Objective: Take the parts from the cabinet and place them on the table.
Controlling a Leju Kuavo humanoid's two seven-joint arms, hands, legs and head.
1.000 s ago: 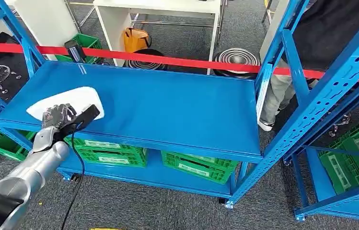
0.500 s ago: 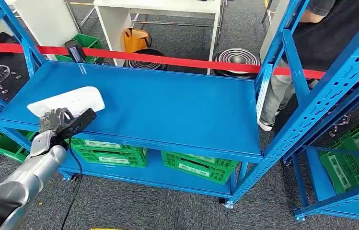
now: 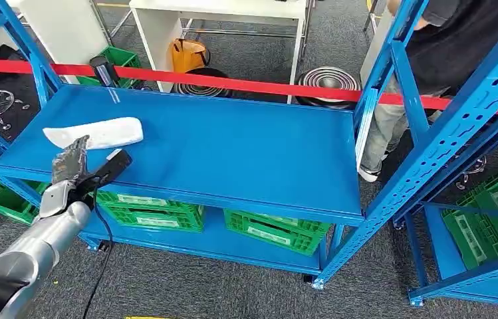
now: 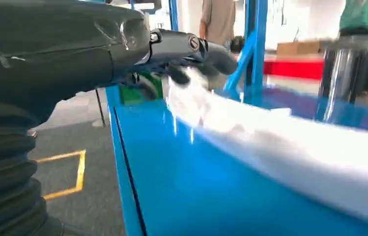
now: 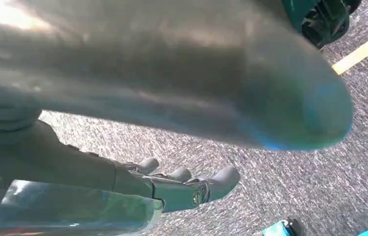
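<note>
Lying flat on blue shelf (image 3: pixel 233 153), long white part (image 3: pixel 96 133), left hand (image 3: pixel 70 163) fingers released.

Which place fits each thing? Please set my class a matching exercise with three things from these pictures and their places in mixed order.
Things:
1. white part
2. green crates
3. red tape

Places:
A. lower shelf
B. stretched behind the rack
C. top shelf, near its left end

Pairs: 1-C, 2-A, 3-B
</note>
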